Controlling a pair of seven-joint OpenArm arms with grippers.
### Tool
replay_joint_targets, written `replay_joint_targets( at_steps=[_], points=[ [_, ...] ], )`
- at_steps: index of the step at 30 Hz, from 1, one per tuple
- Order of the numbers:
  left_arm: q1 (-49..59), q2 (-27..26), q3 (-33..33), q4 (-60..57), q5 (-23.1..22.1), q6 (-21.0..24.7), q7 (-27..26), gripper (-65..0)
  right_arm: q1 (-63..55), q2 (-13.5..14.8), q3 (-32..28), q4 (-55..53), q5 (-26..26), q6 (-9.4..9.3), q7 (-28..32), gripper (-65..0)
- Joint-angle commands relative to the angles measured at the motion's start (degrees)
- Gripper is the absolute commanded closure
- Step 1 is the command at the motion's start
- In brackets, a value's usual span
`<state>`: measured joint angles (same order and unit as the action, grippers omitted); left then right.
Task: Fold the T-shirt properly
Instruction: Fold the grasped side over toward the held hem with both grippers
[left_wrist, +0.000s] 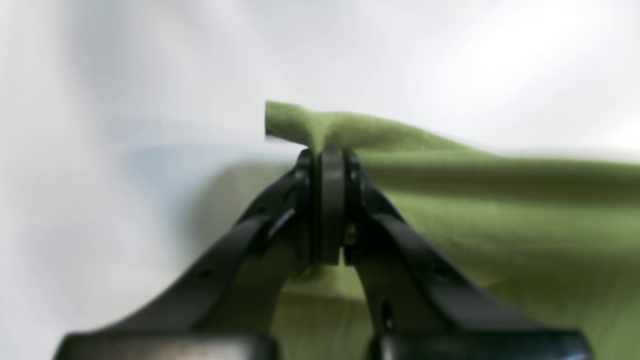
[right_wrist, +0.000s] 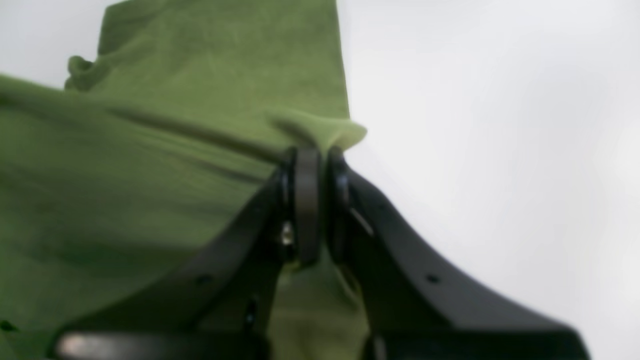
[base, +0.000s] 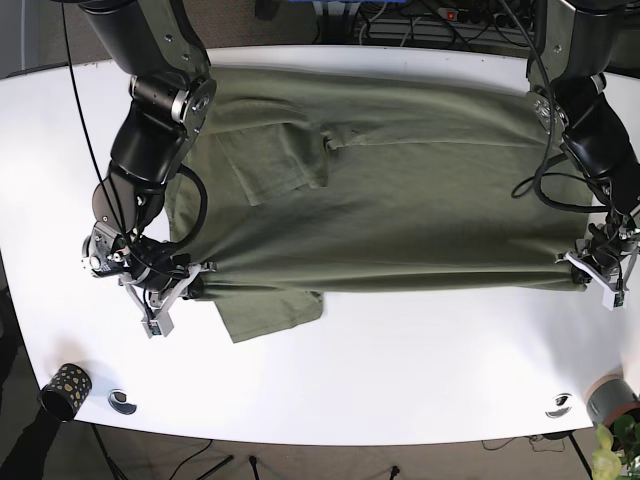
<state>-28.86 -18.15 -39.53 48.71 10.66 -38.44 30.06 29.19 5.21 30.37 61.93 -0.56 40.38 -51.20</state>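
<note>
The green T-shirt (base: 400, 190) lies spread across the white table (base: 400, 350), its near edge lifted and stretched taut between both grippers. My left gripper (left_wrist: 330, 155) is shut on a pinch of the shirt's cloth (left_wrist: 310, 125); in the base view it is at the right end of the near edge (base: 590, 272). My right gripper (right_wrist: 315, 152) is shut on another cloth corner (right_wrist: 340, 131); in the base view it is at the left end (base: 190, 285). One sleeve (base: 270, 312) hangs out below the taut edge. Another sleeve (base: 275, 160) lies folded onto the body.
A small dark patterned cup (base: 65, 388) stands at the front left corner. Two round metal fittings (base: 122, 402) (base: 558, 405) sit in the table near the front edge. A grey pot with a plant (base: 610, 400) is at the front right corner. Cables run behind the table.
</note>
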Motion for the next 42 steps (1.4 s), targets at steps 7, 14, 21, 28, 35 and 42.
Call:
replay_joint_targets(
  at_steps=[7, 14, 21, 28, 35, 42],
  points=[
    [3.5, 2.3, -0.5, 14.9, -0.8, -1.6, 3.3, 0.0, -4.4, 0.9, 0.2, 18.5, 0.1, -0.38, -9.8, 0.0],
    [9.1, 3.3, -0.5, 25.0, -6.2, -1.6, 7.0, 0.0, -10.1, 0.8, 0.2, 32.8, 0.2, -0.38, -18.4, 0.0],
    [14.2, 3.3, -0.4, 32.9, -9.7, -1.6, 11.9, 0.0, -15.6, -0.9, 0.6, 42.8, 0.2, -0.38, -25.0, 0.0],
    [20.4, 3.3, -0.5, 35.0, -11.8, -1.6, 12.4, 0.0, -23.7, -3.8, 0.3, 49.8, 0.2, -0.38, -25.5, 0.0],
    [24.6, 3.2, -0.5, 34.9, -12.0, -1.6, 12.4, 0.0, -29.9, -4.1, 0.4, 50.1, 0.2, -0.38, -25.5, 0.0],
    [27.2, 3.1, 0.0, 34.6, -11.6, -1.6, 12.4, -6.0, -33.4, -4.1, 0.5, 50.0, 0.2, -0.38, -25.4, -13.6]
  ],
)
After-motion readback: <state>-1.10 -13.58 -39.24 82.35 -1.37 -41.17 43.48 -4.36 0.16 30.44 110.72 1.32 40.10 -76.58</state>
